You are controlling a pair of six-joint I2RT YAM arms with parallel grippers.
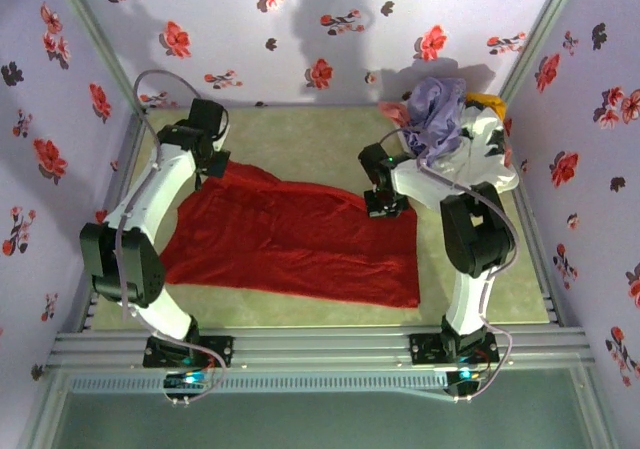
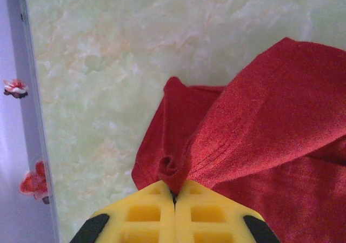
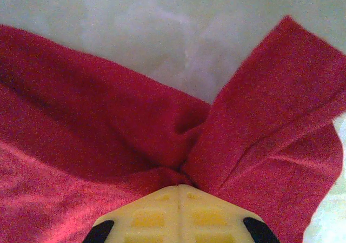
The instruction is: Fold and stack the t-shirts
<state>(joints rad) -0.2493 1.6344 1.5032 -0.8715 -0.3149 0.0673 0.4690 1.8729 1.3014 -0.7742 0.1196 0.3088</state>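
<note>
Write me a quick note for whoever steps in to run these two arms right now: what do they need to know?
Grippers: the left gripper is shut on the red t-shirt, pinching its far left corner. The right gripper is shut on the same shirt's far right corner.
Things: the red t-shirt lies spread on the table. The lavender shirt, pink cloth and yellow-orange cloth are heaped in the white basket at the far right.
Done: no fold or stack yet.
Left: fold the red one, then the others, and stack them.
</note>
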